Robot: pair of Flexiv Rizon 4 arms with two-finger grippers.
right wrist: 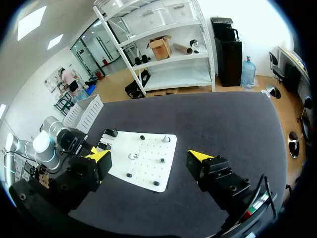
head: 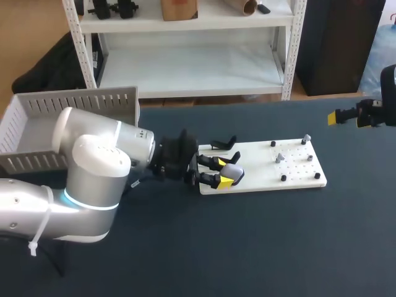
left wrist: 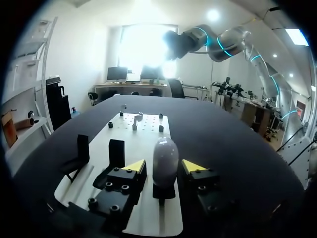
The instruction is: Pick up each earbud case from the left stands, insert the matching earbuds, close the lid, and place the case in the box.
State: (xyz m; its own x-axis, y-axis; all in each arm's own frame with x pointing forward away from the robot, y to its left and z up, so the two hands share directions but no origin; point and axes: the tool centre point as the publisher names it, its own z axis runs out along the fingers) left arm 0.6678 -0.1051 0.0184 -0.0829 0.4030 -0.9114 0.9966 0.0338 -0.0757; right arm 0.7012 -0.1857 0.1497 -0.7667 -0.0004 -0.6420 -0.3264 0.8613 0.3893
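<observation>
The case (left wrist: 165, 157), pale and rounded, stands upright on a black stand (left wrist: 165, 192) at the left end of the white board (head: 266, 167). The left hand (left wrist: 163, 166) is right at it. The case sits between the two yellow-tipped fingers (left wrist: 134, 166), which are parted with a thin gap showing on each side, so the hand has hold of nothing.

Just beside the case, on the same end of the board, are two more stands (left wrist: 117, 152), black and upright. At the board's other end are several black pegs (head: 283, 178) and three small pale pieces (head: 279, 158), too small to tell what they are.

The board lies flat on the dark tabletop (head: 260, 247). The slatted box (head: 74, 102) is at the tabletop's far left, behind the left arm and well apart from the board. The right hand (right wrist: 150, 156) hangs over the tabletop's far right, also well apart from the board — fingers spread wide, nothing between them.
</observation>
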